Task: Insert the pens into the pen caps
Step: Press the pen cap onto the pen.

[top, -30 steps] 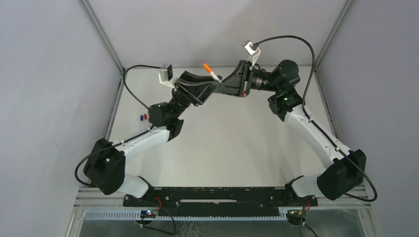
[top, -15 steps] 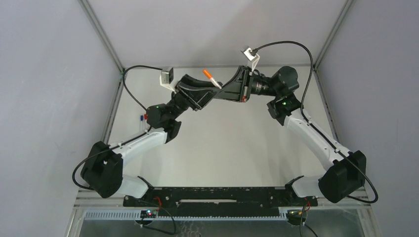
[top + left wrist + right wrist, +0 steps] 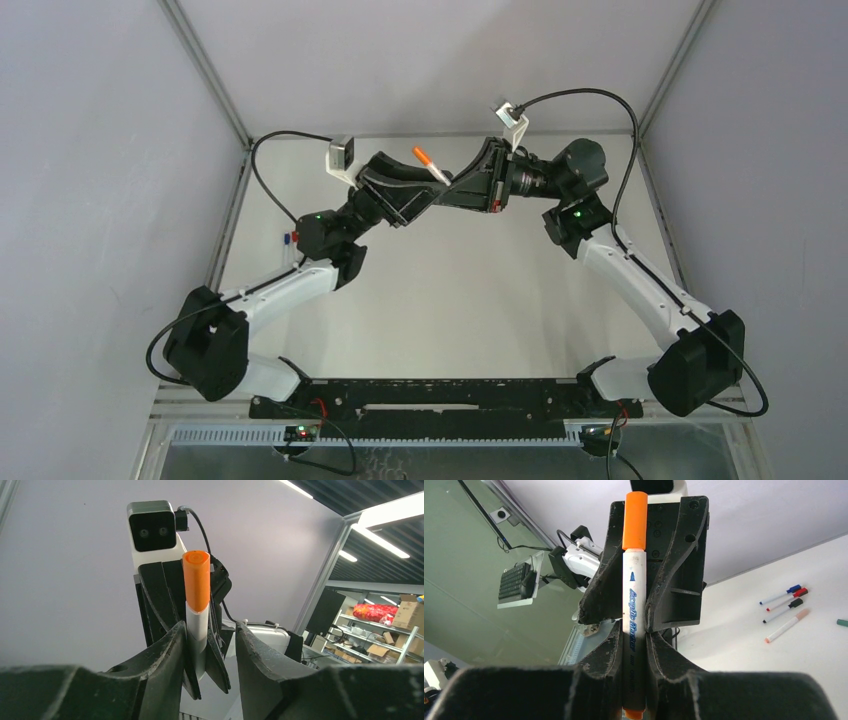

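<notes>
A white-barrelled pen [image 3: 633, 597] with an orange cap [image 3: 635, 521] on its far end stands between both grippers, held up above the far middle of the table [image 3: 450, 290]. My right gripper [image 3: 634, 636] is shut on its barrel, and an orange end shows below the jaws. My left gripper [image 3: 210, 630] is open around the same pen [image 3: 196, 630]. Its left finger lies against the barrel and its right finger [image 3: 250, 645] stands apart. In the top view the orange cap [image 3: 422, 155] points away from the two meeting grippers [image 3: 442, 186].
Several capped pens lie on the table in the right wrist view: blue [image 3: 780, 595], red [image 3: 786, 599], black [image 3: 783, 611] and pinkish [image 3: 786, 625]. A green cap [image 3: 842, 623] lies by itself. In the top view pen ends [image 3: 290, 238] show by the left wall.
Both wrists and the orange-capped pen have drifted slightly toward the near side. The right arm's wrist has shifted a little toward the near side.
</notes>
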`<state>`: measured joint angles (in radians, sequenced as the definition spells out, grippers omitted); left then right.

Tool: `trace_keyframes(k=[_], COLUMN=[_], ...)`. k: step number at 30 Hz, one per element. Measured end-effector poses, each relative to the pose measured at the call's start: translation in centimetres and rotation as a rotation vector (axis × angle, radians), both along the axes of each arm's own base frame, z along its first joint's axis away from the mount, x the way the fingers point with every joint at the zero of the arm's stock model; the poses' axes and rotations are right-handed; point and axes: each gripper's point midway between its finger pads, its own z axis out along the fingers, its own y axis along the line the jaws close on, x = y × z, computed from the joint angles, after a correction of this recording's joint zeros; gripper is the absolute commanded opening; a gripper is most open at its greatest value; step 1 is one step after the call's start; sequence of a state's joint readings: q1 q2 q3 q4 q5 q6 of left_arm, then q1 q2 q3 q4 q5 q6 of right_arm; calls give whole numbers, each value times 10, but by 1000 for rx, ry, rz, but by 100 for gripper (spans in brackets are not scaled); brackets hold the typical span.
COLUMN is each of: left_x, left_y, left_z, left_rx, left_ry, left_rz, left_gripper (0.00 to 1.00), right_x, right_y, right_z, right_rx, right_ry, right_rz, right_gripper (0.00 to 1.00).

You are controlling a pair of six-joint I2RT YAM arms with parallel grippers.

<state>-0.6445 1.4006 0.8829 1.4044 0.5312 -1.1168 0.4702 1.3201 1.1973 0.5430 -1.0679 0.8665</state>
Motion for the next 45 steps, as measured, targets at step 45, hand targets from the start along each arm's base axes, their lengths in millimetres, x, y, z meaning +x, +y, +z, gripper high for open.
trace_keyframes(k=[45], left_x=[10], left_y=[1], left_z=[2], left_rx=[23], left_ry=[66], left_rz=[79], left_gripper=[44], right_x=[-3], right_y=[2], right_z=[-3], right_rx=[-13], right_ry=[-89], right_rz=[-21], right_gripper=[0])
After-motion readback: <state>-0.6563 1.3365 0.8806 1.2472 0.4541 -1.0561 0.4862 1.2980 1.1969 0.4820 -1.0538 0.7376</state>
